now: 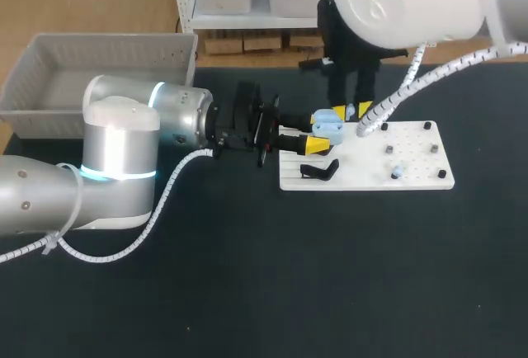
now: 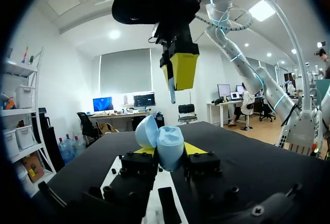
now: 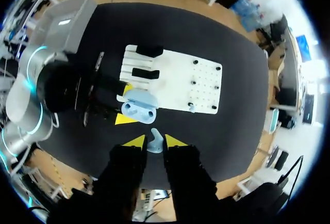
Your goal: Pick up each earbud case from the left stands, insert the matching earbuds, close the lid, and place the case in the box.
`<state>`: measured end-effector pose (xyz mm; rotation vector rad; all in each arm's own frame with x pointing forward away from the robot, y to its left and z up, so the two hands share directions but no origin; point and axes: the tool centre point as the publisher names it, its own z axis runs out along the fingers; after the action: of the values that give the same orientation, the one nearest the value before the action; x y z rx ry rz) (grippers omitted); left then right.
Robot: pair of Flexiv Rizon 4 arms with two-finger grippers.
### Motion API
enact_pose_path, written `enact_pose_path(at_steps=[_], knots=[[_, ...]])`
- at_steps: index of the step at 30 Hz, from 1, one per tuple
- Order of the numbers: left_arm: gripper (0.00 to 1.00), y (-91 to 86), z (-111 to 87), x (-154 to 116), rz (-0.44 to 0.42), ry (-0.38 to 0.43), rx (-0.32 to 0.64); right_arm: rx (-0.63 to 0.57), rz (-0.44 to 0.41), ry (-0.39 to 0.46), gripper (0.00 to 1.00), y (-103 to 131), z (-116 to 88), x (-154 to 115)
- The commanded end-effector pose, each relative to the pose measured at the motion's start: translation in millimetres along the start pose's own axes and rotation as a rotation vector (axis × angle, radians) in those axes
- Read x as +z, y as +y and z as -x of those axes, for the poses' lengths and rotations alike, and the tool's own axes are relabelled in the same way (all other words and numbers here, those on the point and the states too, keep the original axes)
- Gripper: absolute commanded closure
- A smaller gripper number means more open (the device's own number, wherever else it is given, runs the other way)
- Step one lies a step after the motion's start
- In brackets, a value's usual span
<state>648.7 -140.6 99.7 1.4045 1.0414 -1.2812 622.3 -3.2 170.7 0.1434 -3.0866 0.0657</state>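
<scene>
A black table (image 1: 330, 275) carries a flat white board (image 1: 412, 156) drilled with rows of holes. Well to the left of the board and a little farther back stands an open grey box (image 1: 49, 119), with the left arm reaching over the tabletop between the two.

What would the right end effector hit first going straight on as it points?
Its gripped earbud would probably meet the open blue case in the left end effector; depth is unclear.
</scene>
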Motion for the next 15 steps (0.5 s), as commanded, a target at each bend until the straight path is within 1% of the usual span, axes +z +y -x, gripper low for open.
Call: enact_pose_path(at_steps=[1, 5, 8, 15], knots=[[1.0, -0.3, -1.1, -0.3, 0.002, -0.003, 0.003, 0.214, 0.034, 0.057, 1.0, -1.3, 7.9, 4.9], [1.0, -0.3, -1.1, -0.3, 0.002, -0.003, 0.003, 0.293, -0.019, 0.051, 1.0, -0.2, 4.5, 9.9], [1.0, -0.3, -1.1, -0.3, 0.002, -0.003, 0.003, 0.299, -0.029, 0.024, 1.0, -0.3, -0.5, 10.6], [1.0, -0.3, -1.1, -0.3, 0.002, -0.003, 0.003, 0.299, -0.029, 0.024, 1.0, -0.3, -0.5, 10.6]])
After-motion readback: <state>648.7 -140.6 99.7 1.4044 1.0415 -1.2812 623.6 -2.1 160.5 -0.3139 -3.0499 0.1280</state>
